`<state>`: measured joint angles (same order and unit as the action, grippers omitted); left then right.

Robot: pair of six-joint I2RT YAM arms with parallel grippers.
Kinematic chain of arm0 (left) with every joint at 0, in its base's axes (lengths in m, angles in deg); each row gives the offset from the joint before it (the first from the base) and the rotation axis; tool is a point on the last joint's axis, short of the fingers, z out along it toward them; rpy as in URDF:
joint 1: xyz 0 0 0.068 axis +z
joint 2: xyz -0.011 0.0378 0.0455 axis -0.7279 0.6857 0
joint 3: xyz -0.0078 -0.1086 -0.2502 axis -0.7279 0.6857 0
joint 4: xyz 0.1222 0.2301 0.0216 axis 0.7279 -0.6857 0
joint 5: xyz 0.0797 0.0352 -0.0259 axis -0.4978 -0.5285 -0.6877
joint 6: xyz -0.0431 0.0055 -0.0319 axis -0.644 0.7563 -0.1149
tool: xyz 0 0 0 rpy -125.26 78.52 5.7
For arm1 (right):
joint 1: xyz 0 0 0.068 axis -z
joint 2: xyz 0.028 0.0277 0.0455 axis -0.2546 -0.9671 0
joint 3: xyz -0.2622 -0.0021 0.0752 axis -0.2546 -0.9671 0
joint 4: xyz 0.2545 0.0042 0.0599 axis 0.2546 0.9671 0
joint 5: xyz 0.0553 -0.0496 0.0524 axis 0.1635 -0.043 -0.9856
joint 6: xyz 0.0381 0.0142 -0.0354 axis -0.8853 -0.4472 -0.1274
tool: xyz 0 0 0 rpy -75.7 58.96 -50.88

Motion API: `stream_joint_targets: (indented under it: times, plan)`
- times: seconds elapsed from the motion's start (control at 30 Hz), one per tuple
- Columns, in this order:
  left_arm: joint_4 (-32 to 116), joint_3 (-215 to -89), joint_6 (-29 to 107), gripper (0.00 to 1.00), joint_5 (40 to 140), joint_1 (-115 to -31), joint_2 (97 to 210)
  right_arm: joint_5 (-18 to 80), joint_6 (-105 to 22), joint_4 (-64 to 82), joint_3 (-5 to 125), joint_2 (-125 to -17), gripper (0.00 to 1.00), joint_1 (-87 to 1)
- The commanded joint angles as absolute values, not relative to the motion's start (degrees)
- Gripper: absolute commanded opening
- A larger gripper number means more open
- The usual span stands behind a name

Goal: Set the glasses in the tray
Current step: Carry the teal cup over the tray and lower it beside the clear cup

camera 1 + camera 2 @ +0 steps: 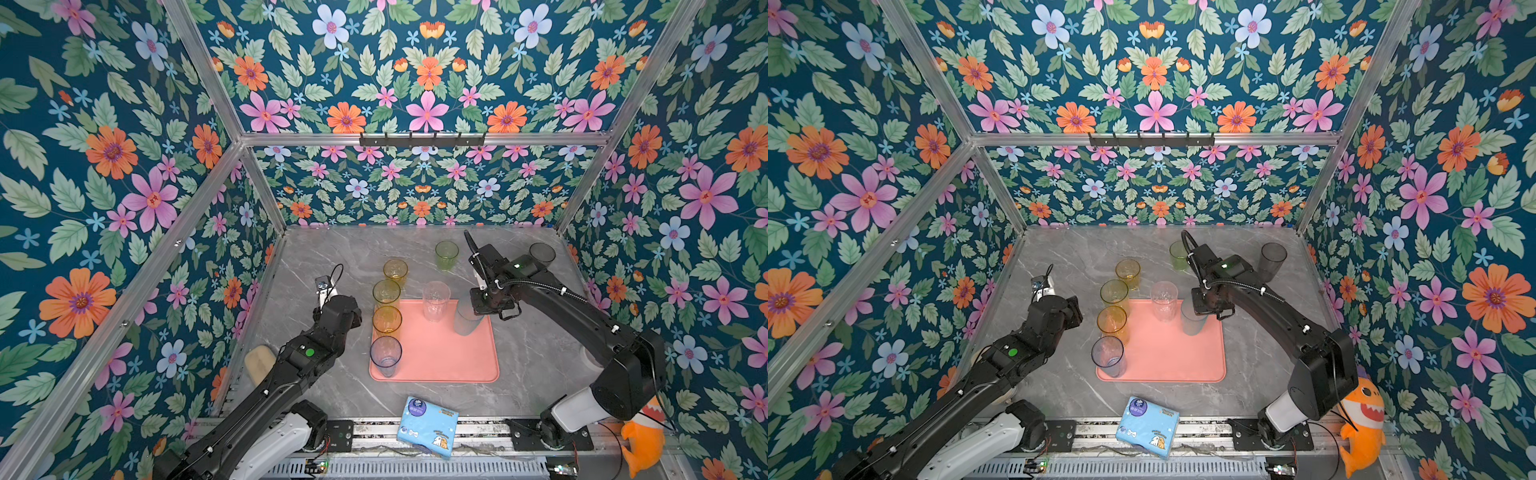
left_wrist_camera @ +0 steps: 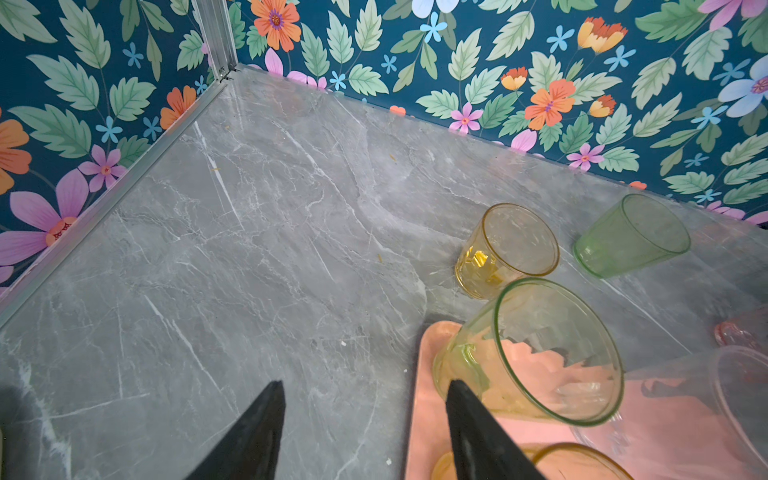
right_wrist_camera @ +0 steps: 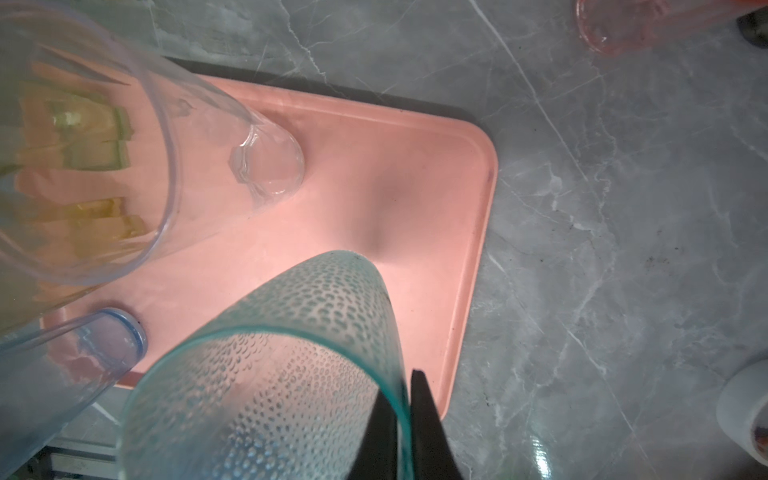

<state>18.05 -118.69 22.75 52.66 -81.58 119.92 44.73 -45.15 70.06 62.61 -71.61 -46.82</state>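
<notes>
The salmon-pink tray (image 1: pixel 440 357) lies mid-table. Along its left side stand a yellow-green glass (image 1: pixel 386 292), an amber glass (image 1: pixel 387 320) and a blue-grey glass (image 1: pixel 385 355); a clear glass (image 1: pixel 436 301) stands at its far edge. My right gripper (image 3: pixel 401 386) is shut on the rim of a dimpled teal glass (image 3: pixel 291 332), one finger inside and one outside, over the tray's right part. Off the tray stand a short amber glass (image 1: pixel 395 270), a green glass (image 1: pixel 446 254), a dark grey glass (image 1: pixel 542 253) and a pink glass (image 3: pixel 623 25). My left gripper (image 2: pixel 365 384) is open and empty beside the tray's far left corner.
A light-blue tissue packet (image 1: pixel 427 426) lies at the front edge. An orange plush shark (image 1: pixel 642 436) sits at the front right. A beige pad (image 1: pixel 259 363) lies under the left arm and a white roll (image 3: pixel 748 411) right of the tray. Floral walls enclose three sides.
</notes>
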Motion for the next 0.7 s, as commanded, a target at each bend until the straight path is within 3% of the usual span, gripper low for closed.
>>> stream_joint_targets:
  times: [0.0, 0.67]
  plan:
    - [19.0, -118.6, 22.6, 0.64, 53.0, -81.5, 119.5, 45.3, -44.7, 68.8, 61.9, -71.8, 0.0, -48.9]
    - [19.2, -118.0, 22.0, 0.64, 53.8, -81.5, 119.5, 45.0, -45.7, 63.2, 59.1, -74.8, 0.0, -55.9]
